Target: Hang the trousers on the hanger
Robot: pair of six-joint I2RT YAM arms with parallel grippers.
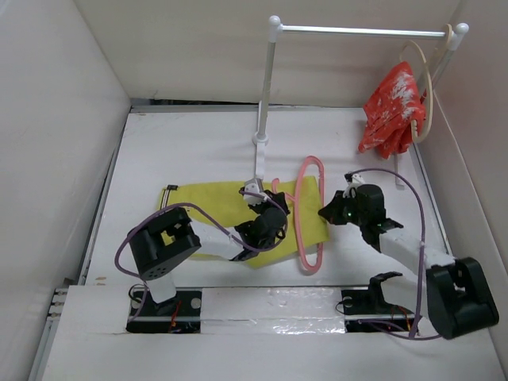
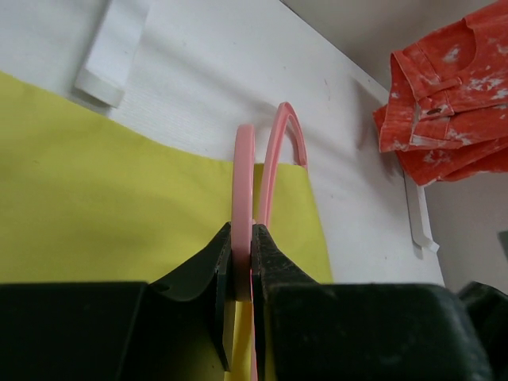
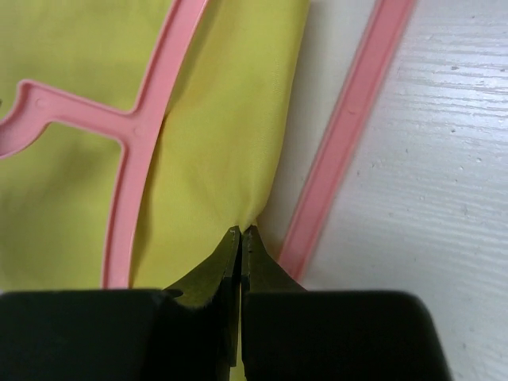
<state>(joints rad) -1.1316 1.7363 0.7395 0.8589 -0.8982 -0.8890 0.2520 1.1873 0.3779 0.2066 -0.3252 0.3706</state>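
The mustard-yellow trousers [image 1: 214, 205] lie flat across the middle of the table, waistband end to the left. The pink hanger [image 1: 307, 218] lies over their right end, its hook toward the left arm. My left gripper [image 1: 278, 214] is shut on a pink bar of the hanger [image 2: 244, 175], above the yellow cloth [image 2: 95, 198]. My right gripper [image 1: 324, 213] is shut on the right edge of the trousers [image 3: 222, 103], between two hanger bars [image 3: 143, 143]. In the right wrist view its fingertips [image 3: 232, 238] pinch a fold of cloth.
A white clothes rack [image 1: 266, 95] stands at the back, its foot [image 2: 111, 55] just beyond the trousers. A pale beige hanger with a red patterned garment [image 1: 393, 107] hangs at the rack's right end, seen also in the left wrist view [image 2: 452, 87]. White walls enclose the table.
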